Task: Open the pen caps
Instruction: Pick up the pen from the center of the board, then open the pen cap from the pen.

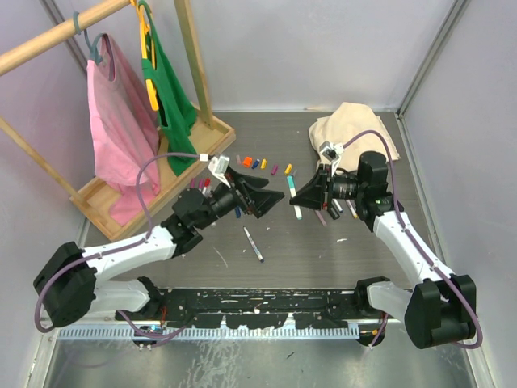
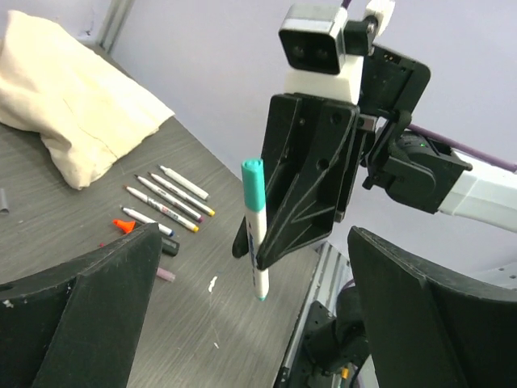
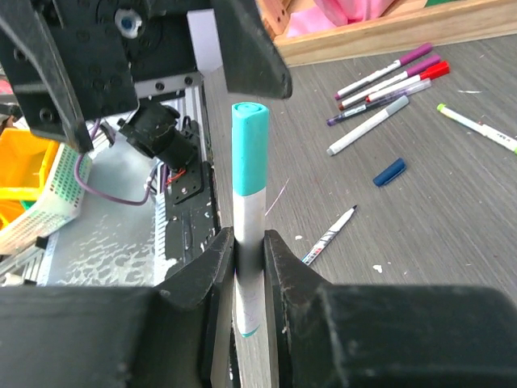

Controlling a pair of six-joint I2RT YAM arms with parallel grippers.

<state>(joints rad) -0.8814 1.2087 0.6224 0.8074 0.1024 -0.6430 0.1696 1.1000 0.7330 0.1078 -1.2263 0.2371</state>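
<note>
**Cap on, one grip only: the pull may take the whole pen**

The right gripper [image 3: 249, 246] is clamped on the white barrel of a pen [image 2: 257, 250], pinching it low down; the teal cap [image 3: 250, 145] sits on the barrel, pointing to 12 o'clock in the right wrist view, raised off the table [image 1: 339, 242] and not yet pulled. The left gripper [image 1: 269, 194] stands at the pen's 9 o'clock in the top view, jaws spread as wide as they go and holding nothing; the cap lies just beyond its fingertips and touches neither.

Risks, as I judge them:

- the hold is far from the cap; a sideways push from the closing left jaws can lever the pen and tilt it in the grip;
- if the left jaws close too low, they take barrel as well as cap; both grippers then pull the same part and nothing separates;
- a stiff cap may beat the right gripper's friction; the pen slides out whole;
- the grippers are near each other; a misjudged approach knocks finger against finger;
- a sudden release may fling the cap toward the loose caps [image 1: 250, 162] at 12 o'clock, or drop the pen among the loose pens [image 2: 171, 198].
</note>
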